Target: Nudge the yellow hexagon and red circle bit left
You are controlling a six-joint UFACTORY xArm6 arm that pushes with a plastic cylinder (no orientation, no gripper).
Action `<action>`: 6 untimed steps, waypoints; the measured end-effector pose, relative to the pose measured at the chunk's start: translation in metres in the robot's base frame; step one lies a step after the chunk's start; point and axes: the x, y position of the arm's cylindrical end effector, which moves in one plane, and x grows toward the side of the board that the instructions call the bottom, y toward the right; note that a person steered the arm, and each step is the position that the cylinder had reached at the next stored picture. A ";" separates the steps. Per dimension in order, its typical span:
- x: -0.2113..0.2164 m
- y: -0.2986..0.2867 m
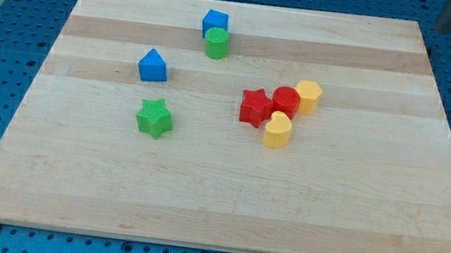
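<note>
Nearest sits the yellow heart (277, 131), touching the red circle (286, 100). Yellow hexagon (308, 95) is on the circle's right, red star (255, 107) left. My tip isn't showing. Pushing left could shove star and heart too.

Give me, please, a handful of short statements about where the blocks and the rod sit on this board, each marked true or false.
1. The yellow hexagon touches the red circle. True.
2. The red star lies to the view's right of the red circle. False: it lies to its left, touching it.
3. The green cylinder sits just below the blue block near the view's top. True.
4. My tip is pressed against the yellow hexagon. False: the rod shows only at the view's top right corner, off the board and far from every block.
5. The green star touches the blue house-shaped block. False: bare wood separates them.
</note>
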 end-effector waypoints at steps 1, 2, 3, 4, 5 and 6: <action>0.000 0.000; 0.007 -0.051; 0.014 -0.125; 0.014 -0.132; 0.014 -0.132; 0.014 -0.145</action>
